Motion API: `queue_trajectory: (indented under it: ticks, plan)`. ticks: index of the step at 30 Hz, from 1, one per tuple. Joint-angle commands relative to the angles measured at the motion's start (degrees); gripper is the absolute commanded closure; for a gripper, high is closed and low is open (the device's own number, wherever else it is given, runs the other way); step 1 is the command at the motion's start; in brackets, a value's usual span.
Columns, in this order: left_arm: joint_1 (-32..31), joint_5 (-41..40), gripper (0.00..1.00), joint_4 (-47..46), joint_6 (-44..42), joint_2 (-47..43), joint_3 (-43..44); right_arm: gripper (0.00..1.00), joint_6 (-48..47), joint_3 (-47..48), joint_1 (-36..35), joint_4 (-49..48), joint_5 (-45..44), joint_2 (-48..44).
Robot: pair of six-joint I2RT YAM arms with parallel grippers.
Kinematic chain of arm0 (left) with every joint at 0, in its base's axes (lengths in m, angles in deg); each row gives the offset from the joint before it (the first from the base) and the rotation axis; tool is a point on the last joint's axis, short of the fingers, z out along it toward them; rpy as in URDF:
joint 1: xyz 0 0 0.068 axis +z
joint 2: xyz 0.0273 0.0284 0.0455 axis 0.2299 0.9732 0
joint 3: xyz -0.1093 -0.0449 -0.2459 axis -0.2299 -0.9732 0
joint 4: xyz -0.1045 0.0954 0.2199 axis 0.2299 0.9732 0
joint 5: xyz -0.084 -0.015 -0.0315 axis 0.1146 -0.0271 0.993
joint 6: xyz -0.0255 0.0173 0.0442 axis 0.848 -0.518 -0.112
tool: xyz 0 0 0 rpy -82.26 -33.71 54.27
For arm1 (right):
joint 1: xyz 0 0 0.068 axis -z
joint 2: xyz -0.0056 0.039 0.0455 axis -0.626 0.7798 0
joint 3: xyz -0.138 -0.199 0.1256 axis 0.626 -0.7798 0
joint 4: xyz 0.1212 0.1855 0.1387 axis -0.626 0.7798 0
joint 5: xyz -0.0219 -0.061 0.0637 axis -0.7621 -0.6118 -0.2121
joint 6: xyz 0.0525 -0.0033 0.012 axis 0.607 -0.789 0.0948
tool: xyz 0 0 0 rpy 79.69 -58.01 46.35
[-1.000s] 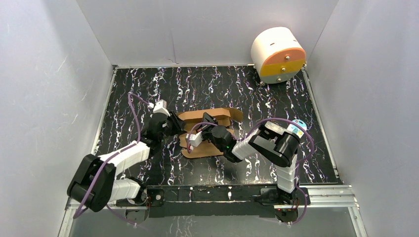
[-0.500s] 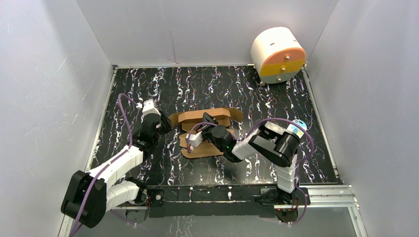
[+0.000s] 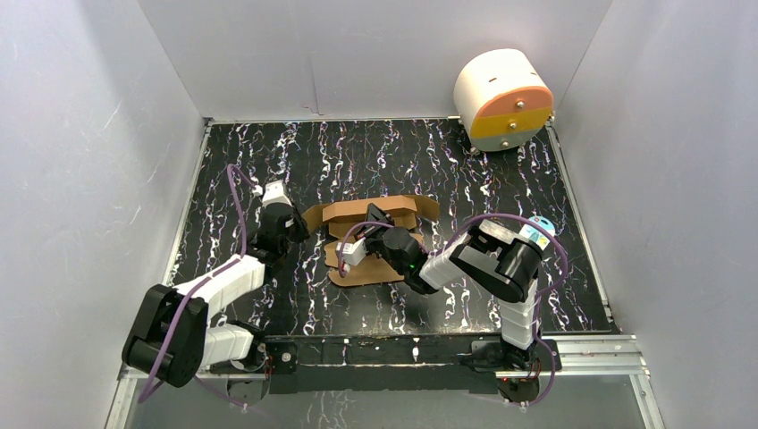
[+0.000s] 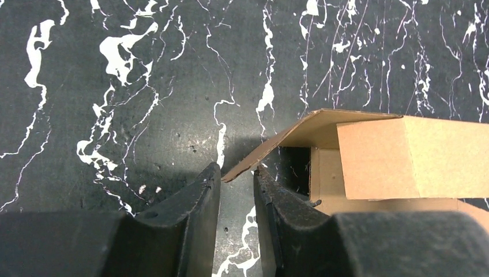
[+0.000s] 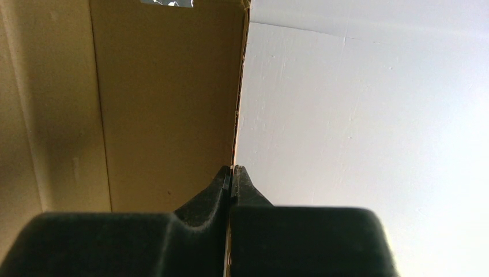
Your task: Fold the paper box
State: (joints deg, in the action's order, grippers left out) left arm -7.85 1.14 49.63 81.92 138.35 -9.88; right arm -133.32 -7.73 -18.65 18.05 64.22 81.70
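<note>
Nearby, the left gripper (image 4: 236, 172) is hovering with jaws slightly parted, clasping nothing. The paper box (image 4: 375, 154) is lying on the table (image 4: 115, 115) ahead-right, its long axis running left-right and its loose flap corner (image 4: 232, 173) pointing into that gap. Farther in, the right gripper (image 5: 232, 173) is pinching a raised wall (image 5: 167, 104) by its edge. I cannot tell whether corner and fingertip (image 4: 262, 179) are touching.

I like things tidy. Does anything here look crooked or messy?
Only the paper box: it is half folded, and one thin flap sticks out slanted toward the left end effector. Nothing looks torn or spilled.
</note>
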Motion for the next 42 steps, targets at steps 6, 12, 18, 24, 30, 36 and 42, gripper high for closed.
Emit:
queue_trajectory:
  ticks: [6, 12, 18, 24, 30, 36, 42]
  plan:
    - [0.3, 7.2, 0.88, -4.7, -4.5, -0.2, 2.5, 1.00, 0.1, 0.8, -0.3, -2.5, 1.3, 0.6]
    - [0.2, 11.6, 1.00, -2.6, -3.7, -0.8, 3.7, 1.00, 0.0, 0.9, -0.2, -2.5, 1.2, 0.6]
    - [-0.5, 14.5, 1.00, 1.9, 2.2, -2.8, 4.5, 1.00, -0.2, 0.8, -0.2, -3.1, 1.0, 0.8]
    - [-2.7, 15.4, 1.00, 2.9, 5.6, -1.6, 3.6, 1.00, -0.5, 0.7, -0.2, -4.0, 0.5, 1.1]
    - [-3.5, 15.3, 1.00, 4.5, 7.1, -2.8, 4.6, 1.00, -1.0, 1.1, -0.2, -5.3, 0.0, 1.5]
    - [-5.0, 19.4, 1.00, 5.9, 6.9, -3.8, 5.1, 1.00, -1.2, 1.3, 0.3, -5.5, 0.3, 1.5]
    - [-6.4, 19.4, 1.00, 8.3, 5.2, -3.4, 5.7, 1.00, 0.3, 1.2, 1.2, -4.7, 2.0, -0.4]
